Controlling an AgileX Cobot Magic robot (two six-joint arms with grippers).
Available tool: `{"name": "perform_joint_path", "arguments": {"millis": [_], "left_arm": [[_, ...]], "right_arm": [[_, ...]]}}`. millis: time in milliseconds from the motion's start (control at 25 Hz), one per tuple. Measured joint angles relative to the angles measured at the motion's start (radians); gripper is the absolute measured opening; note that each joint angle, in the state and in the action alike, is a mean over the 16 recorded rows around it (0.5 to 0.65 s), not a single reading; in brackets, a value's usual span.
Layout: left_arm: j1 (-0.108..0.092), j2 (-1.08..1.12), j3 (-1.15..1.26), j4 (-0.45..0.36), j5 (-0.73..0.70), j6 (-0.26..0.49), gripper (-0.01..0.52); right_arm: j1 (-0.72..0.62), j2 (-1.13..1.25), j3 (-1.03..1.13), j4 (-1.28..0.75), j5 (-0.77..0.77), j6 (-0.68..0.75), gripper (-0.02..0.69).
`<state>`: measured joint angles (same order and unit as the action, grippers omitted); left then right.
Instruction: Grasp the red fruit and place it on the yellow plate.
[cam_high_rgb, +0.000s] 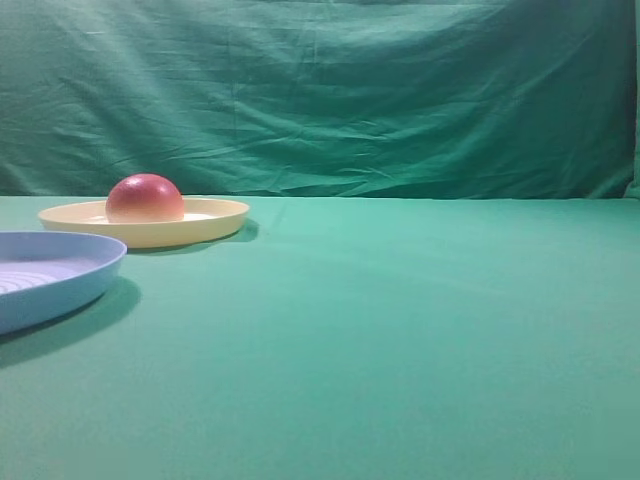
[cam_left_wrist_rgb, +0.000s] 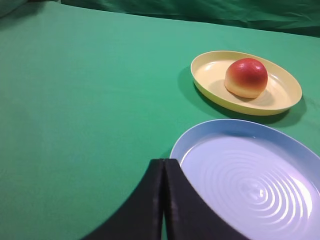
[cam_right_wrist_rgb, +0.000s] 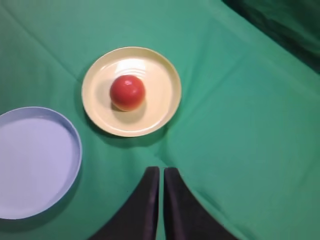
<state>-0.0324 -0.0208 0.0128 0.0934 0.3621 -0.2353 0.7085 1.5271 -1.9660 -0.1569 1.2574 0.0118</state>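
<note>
The red fruit (cam_right_wrist_rgb: 128, 92) is seated on the yellow plate (cam_right_wrist_rgb: 162, 107), beside the blue plate (cam_right_wrist_rgb: 35, 165) on the counter (cam_high_rgb: 400, 330). Both the left pincer (cam_left_wrist_rgb: 163, 200) and right pincer (cam_right_wrist_rgb: 161, 205) are pressed together, nothing held.

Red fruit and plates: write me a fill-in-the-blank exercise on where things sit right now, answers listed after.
1. The red fruit sits on the ____ plate.
2. The blue plate holds ____.
3. The right gripper hangs above the green cloth with its jaws ____.
4. In the left wrist view, the left gripper is nearest the ____ plate.

Missing words: yellow; nothing; shut; blue
</note>
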Motion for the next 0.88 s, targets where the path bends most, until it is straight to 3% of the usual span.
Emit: {"name": "perform_joint_path", "arguments": {"millis": [400, 880], "left_arm": [[0.0, 0.0, 0.0, 0.0, 0.0, 0.0, 0.0], [0.0, 0.0, 0.0, 0.0, 0.0, 0.0, 0.0]], "right_arm": [[-0.079, -0.351, 0.342, 0.015, -0.116, 0.018, 0.0], [-0.415, -0.8, 0.895, 0.1, -0.393, 0.018, 0.0]]}}
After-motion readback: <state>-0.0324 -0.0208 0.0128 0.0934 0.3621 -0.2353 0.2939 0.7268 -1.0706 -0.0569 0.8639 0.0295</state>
